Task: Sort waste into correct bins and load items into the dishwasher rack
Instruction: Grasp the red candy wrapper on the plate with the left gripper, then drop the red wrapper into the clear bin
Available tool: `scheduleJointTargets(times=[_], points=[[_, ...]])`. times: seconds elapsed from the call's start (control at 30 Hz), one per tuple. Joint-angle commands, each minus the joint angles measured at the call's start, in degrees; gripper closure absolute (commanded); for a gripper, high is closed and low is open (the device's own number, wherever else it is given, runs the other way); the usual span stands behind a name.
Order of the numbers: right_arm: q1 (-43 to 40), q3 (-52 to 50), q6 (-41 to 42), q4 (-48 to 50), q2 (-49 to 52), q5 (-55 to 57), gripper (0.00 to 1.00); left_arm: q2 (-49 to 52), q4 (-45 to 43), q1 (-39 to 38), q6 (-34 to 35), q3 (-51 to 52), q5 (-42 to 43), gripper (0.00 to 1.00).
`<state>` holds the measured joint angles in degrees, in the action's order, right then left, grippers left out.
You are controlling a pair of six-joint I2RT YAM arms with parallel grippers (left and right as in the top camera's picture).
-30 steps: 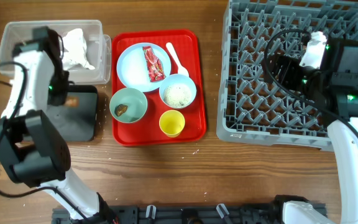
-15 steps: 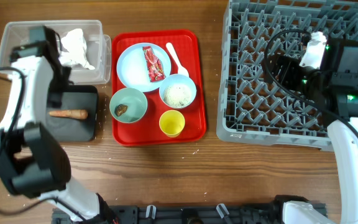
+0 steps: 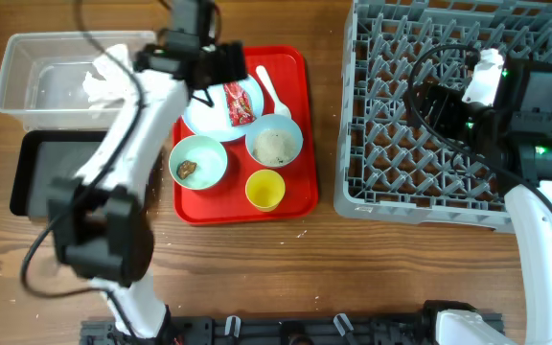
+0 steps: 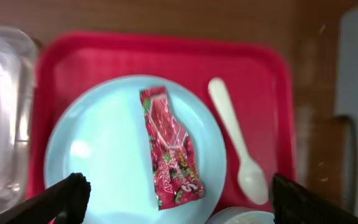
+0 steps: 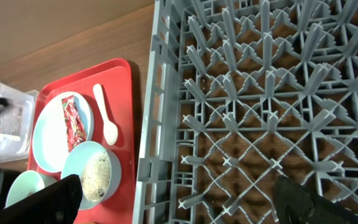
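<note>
My left gripper (image 3: 220, 69) hangs open and empty over the pale blue plate (image 4: 104, 162) on the red tray. The red-and-white wrapper (image 4: 169, 152) lies on that plate, between and just ahead of my fingertips (image 4: 67, 196). The white spoon (image 4: 235, 146) lies to the right of the plate. A bowl of rice (image 3: 274, 146), a bowl with brown bits (image 3: 197, 160) and the yellow cup (image 3: 264, 190) stand nearer on the tray. Crumpled white paper (image 3: 103, 81) lies in the clear tub (image 3: 36, 81). My left arm covers part of the black tray (image 3: 36, 177). My right gripper (image 3: 427, 101) hangs open over the dishwasher rack (image 5: 260, 93).
The red serving tray (image 3: 300, 115) sits between the two bins on the left and the grey rack (image 3: 448, 182) on the right. Bare wooden table (image 3: 333, 268) runs along the front.
My left gripper opened and left the brown sausage scrap on the black tray. It then swung right to above the plate. The right arm has not moved.
</note>
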<state>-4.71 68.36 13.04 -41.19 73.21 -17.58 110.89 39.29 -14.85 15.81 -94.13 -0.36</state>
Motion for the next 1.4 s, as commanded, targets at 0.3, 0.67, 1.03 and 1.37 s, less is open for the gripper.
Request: scheduleJointTargets(times=[0.3,0.67,1.03,1.37], points=[[0.02,0.52,1.11,-0.13,0.52,-0.15,0.00,16.41,-4.24,-2.08,-6.45,-0.63,-0.76,0.14],[0.02,0.52,1.07,-1.97,0.52,-0.11,0.00,20.17,-6.29,-2.36,-6.38,-0.61,-0.79,0.69],[0.02,0.52,1.07,-2.05,0.52,-0.09,0.00,3.82,5.60,4.28,2.71,-14.93,-1.11,0.96],[0.02,0.52,1.07,-1.66,0.52,-0.09,0.00,6.67,6.40,22.23,15.13,-12.96,-11.10,0.38]])
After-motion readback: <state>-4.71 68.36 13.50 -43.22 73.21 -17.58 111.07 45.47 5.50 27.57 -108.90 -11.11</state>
